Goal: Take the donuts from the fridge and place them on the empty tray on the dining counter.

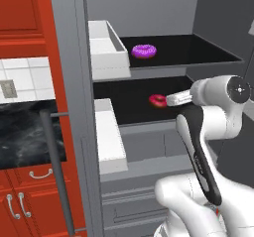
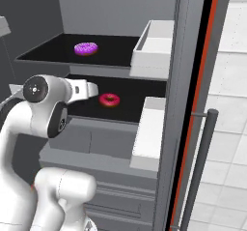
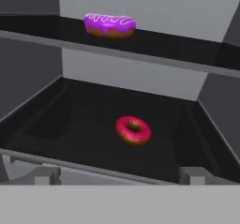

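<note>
The fridge (image 1: pixel 74 107) stands open, with black shelves inside. A purple-frosted donut (image 1: pixel 144 51) (image 2: pixel 86 48) (image 3: pixel 109 25) lies on the upper shelf. The red-pink donut (image 1: pixel 158 100) (image 2: pixel 109 99) (image 3: pixel 133 130) lies on the shelf below, near its middle. My gripper (image 1: pixel 169 100) (image 2: pixel 96 90) (image 3: pixel 121 176) reaches in level at the front edge of that lower shelf and points at the red-pink donut, a short way off it. It is open, its fingertips (image 3: pixel 47 175) set wide apart with nothing between them. The tray and the dining counter are out of view.
White door bins (image 1: pixel 106 50) (image 2: pixel 154 44) hang on the open doors at both sides of the shelves. A long bar handle (image 1: pixel 54 171) (image 2: pixel 198 167) stands in front of each door. Red cabinets (image 1: pixel 20 13) and a black marble strip (image 1: pixel 25 132) lie to the left.
</note>
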Tool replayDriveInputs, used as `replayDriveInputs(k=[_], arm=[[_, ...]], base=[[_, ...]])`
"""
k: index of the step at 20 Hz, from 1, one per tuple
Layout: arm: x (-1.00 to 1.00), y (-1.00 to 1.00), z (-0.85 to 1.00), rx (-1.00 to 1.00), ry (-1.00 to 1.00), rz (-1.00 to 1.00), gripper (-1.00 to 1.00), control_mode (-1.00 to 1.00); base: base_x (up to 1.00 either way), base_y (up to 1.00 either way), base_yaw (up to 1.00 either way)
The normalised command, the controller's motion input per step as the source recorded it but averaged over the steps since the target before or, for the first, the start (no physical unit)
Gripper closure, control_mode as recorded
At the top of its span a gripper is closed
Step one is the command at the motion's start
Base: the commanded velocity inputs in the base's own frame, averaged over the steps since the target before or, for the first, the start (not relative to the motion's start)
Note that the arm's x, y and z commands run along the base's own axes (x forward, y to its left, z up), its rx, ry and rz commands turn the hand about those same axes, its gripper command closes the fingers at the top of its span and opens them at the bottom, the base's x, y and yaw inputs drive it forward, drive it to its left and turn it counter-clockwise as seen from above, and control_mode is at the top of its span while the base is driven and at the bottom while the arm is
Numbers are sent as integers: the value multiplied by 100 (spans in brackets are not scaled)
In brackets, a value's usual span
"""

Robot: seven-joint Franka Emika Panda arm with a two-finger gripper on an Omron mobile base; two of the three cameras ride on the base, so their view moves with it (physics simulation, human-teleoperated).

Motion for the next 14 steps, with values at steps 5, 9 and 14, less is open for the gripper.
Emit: replayDriveInputs(k=[5,9,14], arm=[[80,3,-58,-9,37,0,-100,-100],[88,0,-68,-4,16,0,-100,-100],[60,0,-73,1,0,0,-100,-100]], base=[[0,0,0],[0,0,0],[0,0,0]])
